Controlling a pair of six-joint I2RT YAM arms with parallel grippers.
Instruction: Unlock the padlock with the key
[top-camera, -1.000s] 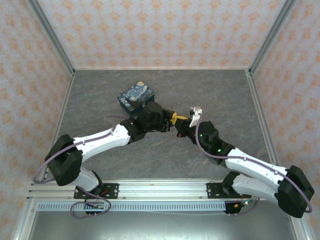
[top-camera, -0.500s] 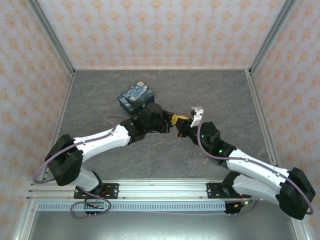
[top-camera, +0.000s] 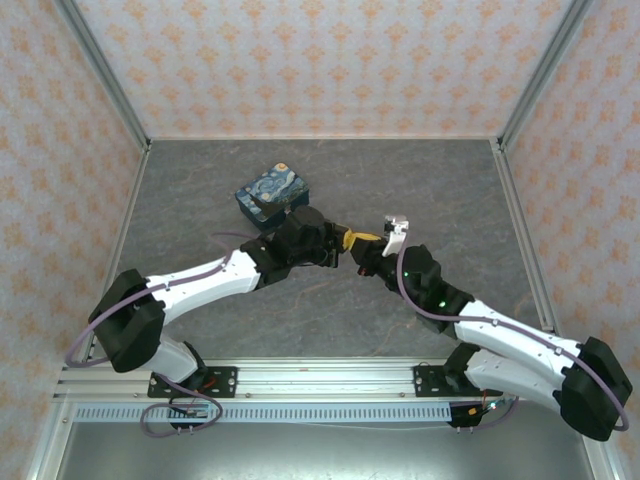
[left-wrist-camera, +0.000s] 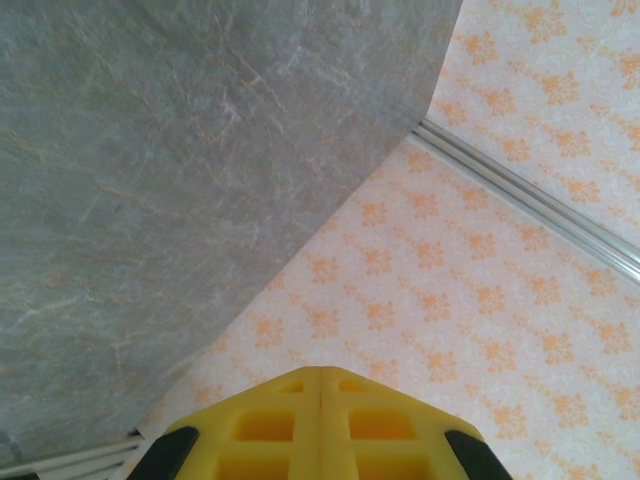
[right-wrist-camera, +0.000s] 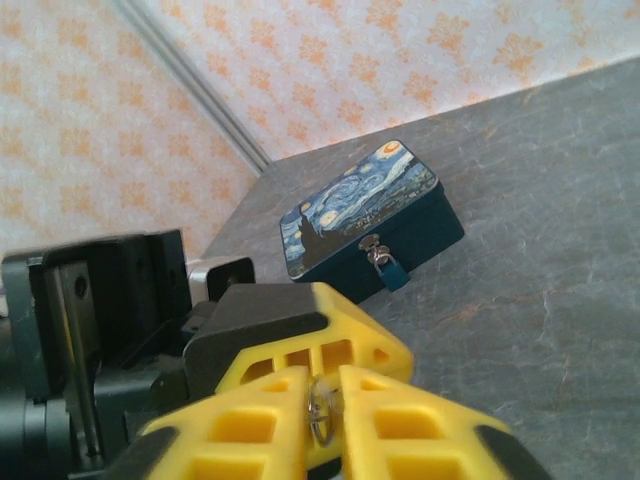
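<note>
The teal padlock (right-wrist-camera: 392, 270) hangs on the hasp of the blue swirl-print box (right-wrist-camera: 365, 215), which sits on the grey floor (top-camera: 271, 193). My two grippers meet in mid-air just right of the box. The left gripper (top-camera: 352, 238) is shut, its yellow fingers pressed together (left-wrist-camera: 320, 375). Its fingers (right-wrist-camera: 385, 350) lie across the tips of my right gripper (right-wrist-camera: 322, 405). The right fingers stand a narrow gap apart. The key's silvery ring (right-wrist-camera: 322, 410) hangs in that gap, up against the left fingers. The key's blade is hidden.
Patterned walls with aluminium posts (top-camera: 520, 95) enclose the grey mat (top-camera: 430, 180). The box lies close behind the left wrist. Open floor stretches to the right and toward the back wall.
The left fingers have closed fully. The right fingers have parted a little around the key ring, and the right wrist has eased slightly right and down.
</note>
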